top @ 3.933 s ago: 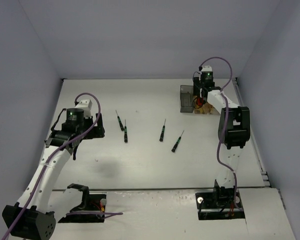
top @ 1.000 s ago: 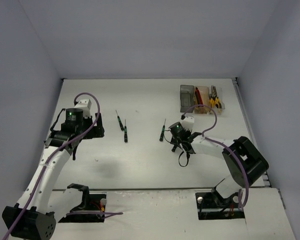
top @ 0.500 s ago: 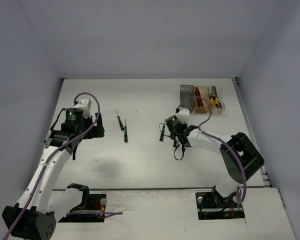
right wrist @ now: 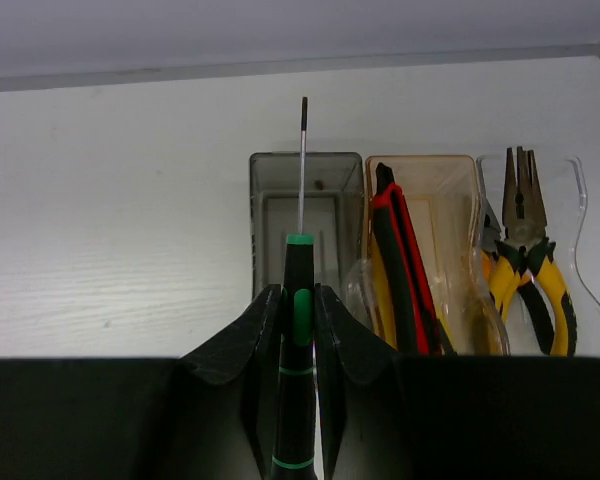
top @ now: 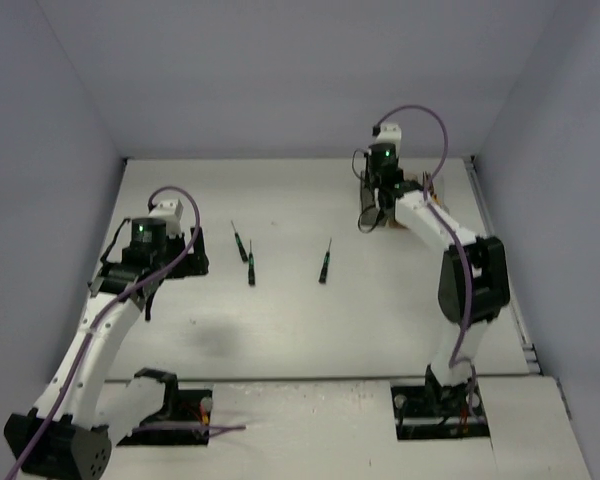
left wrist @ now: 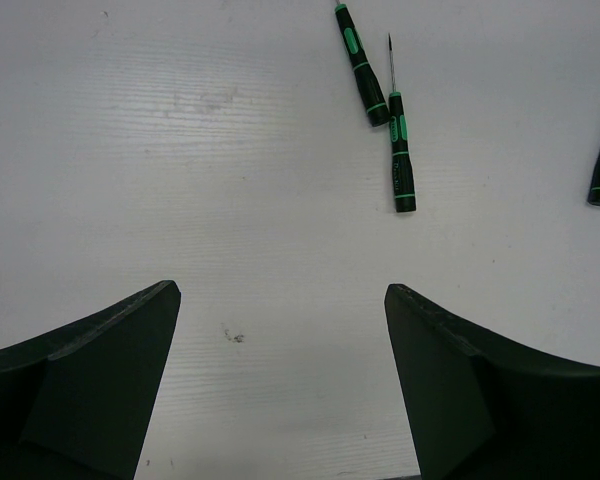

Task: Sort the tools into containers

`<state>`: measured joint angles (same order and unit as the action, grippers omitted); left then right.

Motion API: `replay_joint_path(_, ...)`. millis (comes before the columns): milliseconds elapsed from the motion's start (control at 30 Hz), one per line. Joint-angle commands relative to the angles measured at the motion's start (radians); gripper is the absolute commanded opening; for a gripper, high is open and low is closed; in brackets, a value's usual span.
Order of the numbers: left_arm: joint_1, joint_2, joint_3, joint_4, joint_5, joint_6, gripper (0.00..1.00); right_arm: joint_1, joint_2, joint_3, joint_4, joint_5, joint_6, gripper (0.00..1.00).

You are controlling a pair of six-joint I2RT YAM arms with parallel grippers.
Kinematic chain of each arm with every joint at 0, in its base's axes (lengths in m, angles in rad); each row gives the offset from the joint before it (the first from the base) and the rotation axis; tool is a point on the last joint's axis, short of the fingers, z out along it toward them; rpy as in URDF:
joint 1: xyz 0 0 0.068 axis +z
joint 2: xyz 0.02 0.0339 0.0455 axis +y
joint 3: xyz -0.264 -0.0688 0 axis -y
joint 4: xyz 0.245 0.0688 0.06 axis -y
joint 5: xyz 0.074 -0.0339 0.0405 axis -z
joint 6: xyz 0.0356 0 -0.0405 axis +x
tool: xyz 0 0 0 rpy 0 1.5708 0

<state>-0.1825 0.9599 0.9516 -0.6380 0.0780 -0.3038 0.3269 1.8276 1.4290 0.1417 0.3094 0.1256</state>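
Three loose screwdrivers (top: 251,268) lay flat on the table (top: 280,330), their thin tips aimed toward the back wall. I saw a fourth screwdriver (right wrist: 298,330) pinched tight in the right gripper (right wrist: 298,292). Its long side ran straight out along the fingers, tip forward, over the smoky grey bin (right wrist: 306,158). Beside that, the amber bin (right wrist: 425,160) had a red knife (right wrist: 398,250), and the clear bin (right wrist: 580,190) had yellow pliers (right wrist: 525,265). My left gripper (left wrist: 280,290) hung wide open over the table.

place: robot lab cell | cues: plain grey walls (top: 280,70), white table (top: 280,330), bolted arm base (top: 440,410)
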Motion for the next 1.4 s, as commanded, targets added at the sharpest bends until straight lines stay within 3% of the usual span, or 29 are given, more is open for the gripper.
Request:
replay_joint_path(0, 0.006, -0.008, 0.006, 0.047, -0.009, -0.006, 0.81, -0.051, 0.138, 0.112, 0.090, -0.081, -0.114, 0.00)
replay_joint_path(300, 0.006, -0.010, 0.007, 0.047, -0.007, -0.006, 0.81, -0.101, 0.300, 0.202, 0.148, -0.180, -0.142, 0.03)
replay_joint_path(400, 0.006, -0.007, 0.006, 0.049, -0.006, -0.006, 0.81, -0.100, 0.302, 0.187, 0.148, -0.183, -0.141, 0.17)
replay_joint_path(433, 0.006, -0.006, 0.006, 0.048, -0.007, -0.006, 0.81, -0.100, 0.295, 0.178, 0.148, -0.184, -0.140, 0.29)
replay_joint_path(467, 0.006, -0.007, 0.006, 0.047, -0.007, -0.006, 0.81, -0.099, 0.279, 0.165, 0.148, -0.187, -0.134, 0.35)
replay_joint_path(600, 0.006, -0.004, 0.007, 0.049, -0.005, -0.006, 0.81, -0.081, 0.165, 0.085, 0.148, -0.180, -0.108, 0.46)
replay_joint_path(800, 0.008, -0.008, 0.007, 0.049, -0.001, -0.008, 0.81, -0.015, -0.057, -0.082, 0.146, -0.117, 0.010, 0.48)
replay_joint_path(1033, 0.008, -0.003, 0.007, 0.049, 0.005, -0.011, 0.81, 0.162, -0.234, -0.317, 0.135, -0.039, 0.221, 0.49)
replay_joint_path(1233, 0.007, -0.003, 0.007, 0.049, 0.011, -0.012, 0.81, 0.251, -0.231, -0.472, 0.118, 0.010, 0.467, 0.49)
replay_joint_path(1367, 0.006, -0.006, 0.006, 0.049, 0.011, -0.012, 0.81, 0.306, -0.188, -0.518, 0.106, 0.050, 0.532, 0.47)
